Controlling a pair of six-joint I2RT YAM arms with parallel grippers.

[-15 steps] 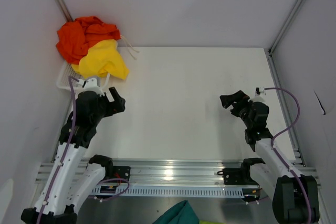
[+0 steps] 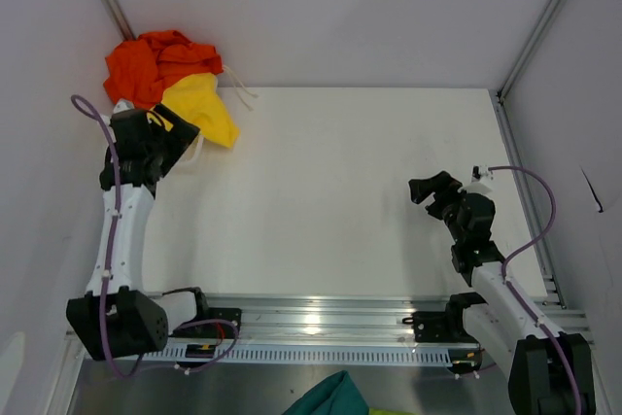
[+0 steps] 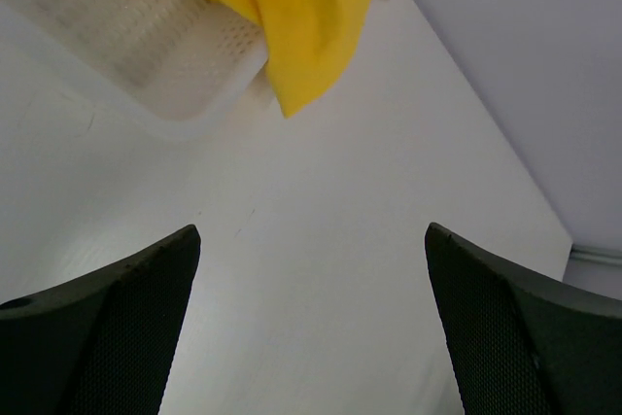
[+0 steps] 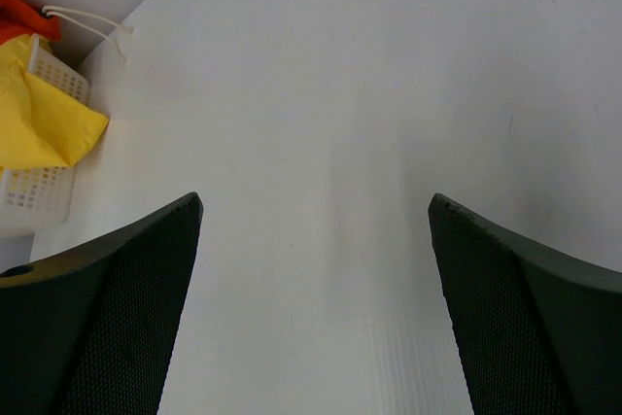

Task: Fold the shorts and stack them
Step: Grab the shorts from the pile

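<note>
Nothing of the job looked done: the table (image 2: 369, 172) lay bare out from the basket (image 3: 146, 36), with no folded pair and no stack on it, so by my judgement both folds and the stacking were yet to do. The orange shorts (image 2: 146, 60), the bigger pair, sat crumpled in a heap over the far end of the basket, pushed into the corner of the walls. The yellow shorts (image 2: 204, 109) lay bunched against them on the basket's nearer side, one flap hanging over the basket's rim toward the table. The left gripper (image 3: 311, 328) hung just beside the basket with its jaws spread wide and nothing in them; in the left wrist view the hanging yellow flap was ahead of the jaws, not between them, and only bare table showed in the gap. The right gripper (image 4: 311, 308) hovered well away from the basket, across the table, likewise spread wide and empty, with both pairs far ahead of it. The white drawstrings (image 4: 87, 17) trailed from the heap past the basket onto the table, touching neither gripper
</note>
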